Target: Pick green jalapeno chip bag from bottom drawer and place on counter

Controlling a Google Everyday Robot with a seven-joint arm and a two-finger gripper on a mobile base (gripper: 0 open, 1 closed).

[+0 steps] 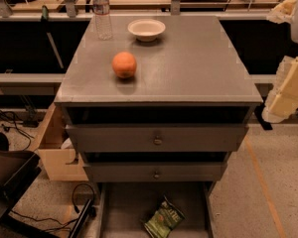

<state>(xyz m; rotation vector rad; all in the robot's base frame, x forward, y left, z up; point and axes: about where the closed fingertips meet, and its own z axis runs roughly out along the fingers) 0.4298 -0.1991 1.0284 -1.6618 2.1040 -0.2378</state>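
The green jalapeno chip bag (163, 218) lies flat on the grey floor of the open bottom drawer (124, 207), near its front middle. Above it are two closed grey drawers with round knobs. The counter (188, 58) is the flat grey top of the cabinet. My gripper (283, 95), on a pale cream arm, hangs at the right edge of the view, beside the counter's front right corner. It is far above and to the right of the bag and holds nothing that I can see.
On the counter stand an orange fruit (124, 64), a white bowl (146, 29) and a clear water bottle (103, 14). A wooden box (57, 152) and cables lie on the floor to the left of the cabinet.
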